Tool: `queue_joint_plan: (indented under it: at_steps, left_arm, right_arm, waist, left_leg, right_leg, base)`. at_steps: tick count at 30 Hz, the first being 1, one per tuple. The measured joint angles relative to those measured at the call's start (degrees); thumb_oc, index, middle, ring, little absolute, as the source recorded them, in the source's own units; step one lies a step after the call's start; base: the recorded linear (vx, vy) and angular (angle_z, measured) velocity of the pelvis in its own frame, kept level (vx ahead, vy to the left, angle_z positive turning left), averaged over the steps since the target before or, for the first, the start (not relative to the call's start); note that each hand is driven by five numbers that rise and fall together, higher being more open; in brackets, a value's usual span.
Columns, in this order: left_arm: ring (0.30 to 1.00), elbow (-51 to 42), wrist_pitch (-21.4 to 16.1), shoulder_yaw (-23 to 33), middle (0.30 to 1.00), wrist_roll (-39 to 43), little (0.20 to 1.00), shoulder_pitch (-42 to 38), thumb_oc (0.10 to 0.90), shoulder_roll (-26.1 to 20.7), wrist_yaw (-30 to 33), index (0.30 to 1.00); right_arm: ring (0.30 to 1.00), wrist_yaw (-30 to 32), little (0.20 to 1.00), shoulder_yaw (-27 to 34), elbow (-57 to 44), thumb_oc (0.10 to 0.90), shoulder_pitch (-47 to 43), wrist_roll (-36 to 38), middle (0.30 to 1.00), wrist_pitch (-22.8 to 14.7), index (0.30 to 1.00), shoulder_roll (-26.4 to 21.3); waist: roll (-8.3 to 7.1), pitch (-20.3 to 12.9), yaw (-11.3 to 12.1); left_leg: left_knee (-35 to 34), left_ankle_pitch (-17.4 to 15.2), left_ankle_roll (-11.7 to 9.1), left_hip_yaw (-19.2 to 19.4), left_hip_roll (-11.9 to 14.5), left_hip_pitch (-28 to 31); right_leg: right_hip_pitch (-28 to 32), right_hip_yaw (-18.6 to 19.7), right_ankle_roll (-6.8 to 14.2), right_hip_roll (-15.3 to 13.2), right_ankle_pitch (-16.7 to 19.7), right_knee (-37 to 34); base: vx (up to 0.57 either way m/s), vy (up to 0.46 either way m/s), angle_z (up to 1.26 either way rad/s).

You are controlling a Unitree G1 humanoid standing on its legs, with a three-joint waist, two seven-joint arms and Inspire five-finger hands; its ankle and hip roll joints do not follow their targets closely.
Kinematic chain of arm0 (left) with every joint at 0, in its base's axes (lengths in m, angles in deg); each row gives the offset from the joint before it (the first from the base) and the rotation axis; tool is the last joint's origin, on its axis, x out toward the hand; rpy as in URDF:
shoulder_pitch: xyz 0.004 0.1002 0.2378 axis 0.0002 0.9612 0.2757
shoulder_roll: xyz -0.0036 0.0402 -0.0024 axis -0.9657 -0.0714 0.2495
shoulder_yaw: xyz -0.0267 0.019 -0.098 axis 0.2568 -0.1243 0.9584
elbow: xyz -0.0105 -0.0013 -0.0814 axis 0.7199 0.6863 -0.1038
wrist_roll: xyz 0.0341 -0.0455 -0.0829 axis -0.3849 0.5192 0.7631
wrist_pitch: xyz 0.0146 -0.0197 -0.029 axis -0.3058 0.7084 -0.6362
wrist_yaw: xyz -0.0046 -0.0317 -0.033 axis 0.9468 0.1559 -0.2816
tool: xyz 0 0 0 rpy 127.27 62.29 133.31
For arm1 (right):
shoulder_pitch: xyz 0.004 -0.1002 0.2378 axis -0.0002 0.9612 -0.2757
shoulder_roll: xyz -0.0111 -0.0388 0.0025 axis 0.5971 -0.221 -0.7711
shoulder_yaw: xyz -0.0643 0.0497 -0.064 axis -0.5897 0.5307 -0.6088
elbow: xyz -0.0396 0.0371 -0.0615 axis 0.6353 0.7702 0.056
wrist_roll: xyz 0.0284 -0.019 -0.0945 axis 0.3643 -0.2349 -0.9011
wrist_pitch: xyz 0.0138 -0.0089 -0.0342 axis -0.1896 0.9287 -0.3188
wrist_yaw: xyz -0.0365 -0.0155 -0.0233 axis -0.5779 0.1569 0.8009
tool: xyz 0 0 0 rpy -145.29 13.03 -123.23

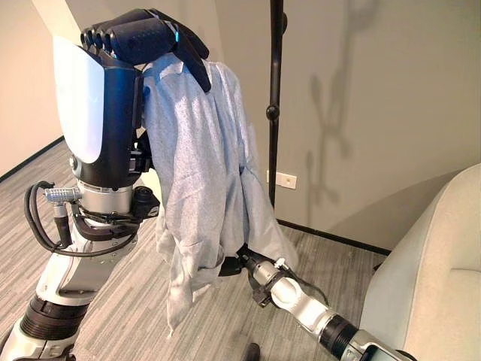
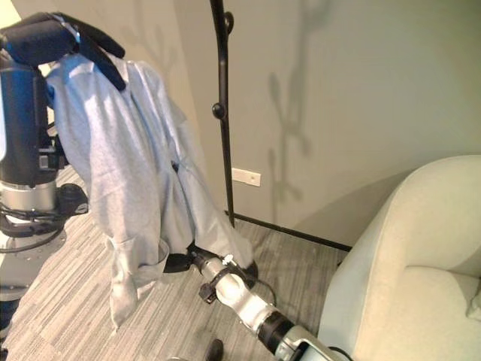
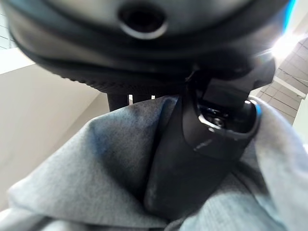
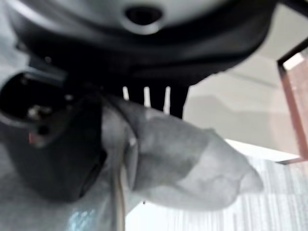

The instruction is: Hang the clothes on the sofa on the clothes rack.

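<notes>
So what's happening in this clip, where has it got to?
The left robot hand holds a light grey garment up high by its top edge, fingers curled over the cloth. The right robot hand is closing on the garment lower down, mostly hidden behind the fabric in the head views. The black clothes rack pole stands just behind, with nothing hung on it yet. The sofa is to the right.

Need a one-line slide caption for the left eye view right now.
Left hand holds a light grey fabric garment high beside the black metal clothes rack pole.
</notes>
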Motion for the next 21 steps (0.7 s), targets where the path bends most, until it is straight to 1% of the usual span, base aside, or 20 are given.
queue_joint_plan:
  at_steps: [2,5,6,8,10,11,14,17,18,19,21]
  left_arm:
    - [0.3,0.01,0.01,0.19,0.3,0.0,0.3,0.17,0.4,-0.01,0.0,0.3]
    - [0.3,0.02,-0.06,1.87,0.3,-0.12,0.3,2.53,0.4,-0.15,0.0,0.3]
    - [0.3,0.03,0.08,4.66,0.3,-0.12,0.3,5.43,0.4,-0.38,-0.01,0.3]
    - [0.3,0.31,0.14,5.67,0.3,-0.13,0.3,6.78,0.4,-0.86,-0.04,0.3]
    - [0.3,0.51,0.12,7.03,0.3,-0.23,0.3,9.5,0.4,-2.49,-0.08,0.3]
    - [0.3,0.87,0.32,7.45,0.3,-0.32,0.3,10.35,0.4,-3.5,-0.17,0.3]
    - [0.3,1.83,0.59,7.5,0.3,-1.25,0.3,10.7,0.4,-3.63,-0.21,0.3]
    - [0.3,1.92,0.57,7.6,0.3,-2.01,0.3,10.74,0.4,-3.63,-0.21,0.3]
    - [0.3,1.92,0.55,7.67,0.3,-2.38,0.3,10.78,0.4,-3.63,-0.21,0.3]
    - [0.3,1.91,0.51,7.9,0.3,-2.39,0.3,10.97,0.4,-3.58,-0.22,0.3]
    - [0.3,1.87,0.04,9.29,0.3,-2.44,0.3,11.88,0.4,-3.57,-0.22,0.3]
  right_arm:
    - [0.3,-0.06,0.3,1.64,-0.05,0.4,1.2,0.33,0.3,0.0,0.3,-0.73]
    - [0.3,0.04,0.3,6.54,-3.61,0.4,5.39,0.41,0.3,0.01,0.3,-5.78]
    - [0.3,0.2,0.3,11.11,-5.86,0.4,8.98,0.41,0.3,-0.13,0.3,-8.16]
    - [0.3,0.37,0.3,14.54,-6.87,0.4,11.38,0.39,0.3,-0.05,0.3,-9.9]
    - [0.3,1.37,0.3,19.34,-10.85,0.4,15.65,0.19,0.3,-0.39,0.3,-12.33]
    - [0.3,2.12,0.3,23.03,-12.46,0.4,17.7,-0.26,0.3,-0.65,0.3,-13.23]
    - [0.3,5.23,0.3,28.49,-14.09,0.4,18.63,-1.42,0.3,-0.7,0.3,-13.45]
    - [0.3,7.73,0.3,33.1,-17.27,0.4,20.87,-3.14,0.3,-1.39,0.3,-13.36]
    - [0.3,8.76,0.3,33.77,-17.9,0.4,21.12,-3.64,0.3,-1.4,0.3,-13.37]
    - [0.3,9.28,0.3,34.61,-18.64,0.4,21.36,-4.43,0.3,-1.37,0.3,-13.37]
    - [0.3,10.15,0.3,37.83,-22.1,0.4,23.49,-6.38,0.3,-1.57,0.3,-13.37]
  waist:
    - [-0.16,-0.04,0.04]
    - [-0.81,-0.04,-0.35]
    - [-1.47,-0.03,-1.28]
    - [-2.28,-0.06,-2.02]
    - [-3.08,0.04,-2.98]
    - [-3.43,0.15,-3.02]
    - [-3.99,0.14,-4.66]
    - [-4.14,0.14,-5.31]
    - [-4.16,0.14,-5.5]
    - [-4.19,0.14,-6.19]
    - [-4.18,0.14,-6.19]
  left_leg:
    - [0.0,0.04,0.06,0.0,0.0,0.0]
    - [-0.01,-0.24,0.01,0.26,0.13,0.03]
    - [0.0,-0.01,0.31,0.5,0.16,0.06]
    - [-0.01,-0.05,0.3,0.89,0.32,0.06]
    - [0.0,-0.11,0.37,1.22,0.34,0.05]
    - [-0.01,-0.23,0.34,1.59,0.47,-0.13]
    - [-0.01,-0.18,0.41,2.04,0.73,-0.1]
    - [0.0,-0.21,0.46,2.48,0.74,0.06]
    - [0.0,-0.21,0.45,2.53,0.77,0.12]
    - [0.0,-0.24,0.45,2.65,0.8,0.2]
    - [0.0,-0.38,0.48,2.95,0.91,0.21]
  right_leg:
    - [-0.01,0.01,0.0,-0.08,0.0,0.0]
    - [-0.11,0.38,0.01,-0.26,0.0,0.0]
    - [-0.45,0.64,0.01,-0.33,0.01,0.01]
    - [-0.5,0.84,0.01,-0.35,0.0,0.01]
    - [-0.77,1.0,0.03,-0.41,0.0,0.04]
    - [-0.94,1.24,0.05,-0.46,-0.01,0.03]
    - [-1.03,2.18,0.02,-0.44,0.06,0.02]
    - [-1.22,2.38,0.03,-0.54,0.07,0.02]
    - [-1.01,2.36,0.03,-0.58,0.07,0.02]
    - [-1.14,2.4,0.03,-0.57,0.07,0.02]
    - [-1.17,2.59,0.04,-0.57,0.06,0.02]
  base:
    - [0.0,0.0,0.0]
    - [-0.01,0.003,-0.06]
    - [-0.01,0.0,-0.09]
    - [0.04,-0.016,-0.1]
    - [0.0,-0.006,-0.11]
    - [0.02,-0.009,-0.19]
    - [0.03,-0.015,-0.13]
    - [0.0,-0.005,-0.07]
    - [0.0,0.0,0.0]
    - [0.0,0.0,0.0]
    - [0.01,-0.009,-0.05]
